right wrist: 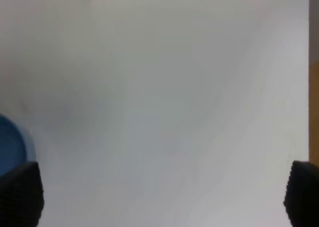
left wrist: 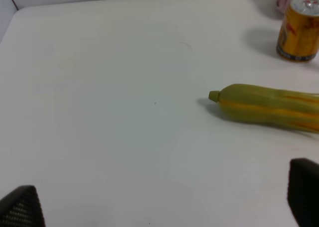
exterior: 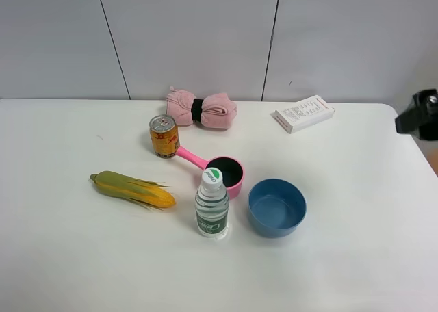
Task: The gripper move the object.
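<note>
The object, a toy corn cob (exterior: 132,189) with yellow kernels and green husk, lies flat on the white table (exterior: 68,257), left of the bottle. In the left wrist view its green stem end (left wrist: 215,95) points into bare table, and the left gripper (left wrist: 162,204) is open, its two black fingertips (left wrist: 21,207) wide apart, short of the corn and touching nothing. The right gripper (right wrist: 160,194) is also open and empty over bare table. Only a black part of the right arm (exterior: 419,113) shows at the right edge of the exterior high view.
A gold can (exterior: 163,135), a pink scoop (exterior: 219,170), a water bottle (exterior: 211,204) and a blue bowl (exterior: 276,206) cluster mid-table. A pink cloth roll (exterior: 201,109) and a white box (exterior: 302,113) lie at the back. The bowl's rim (right wrist: 10,142) shows beside the right fingers.
</note>
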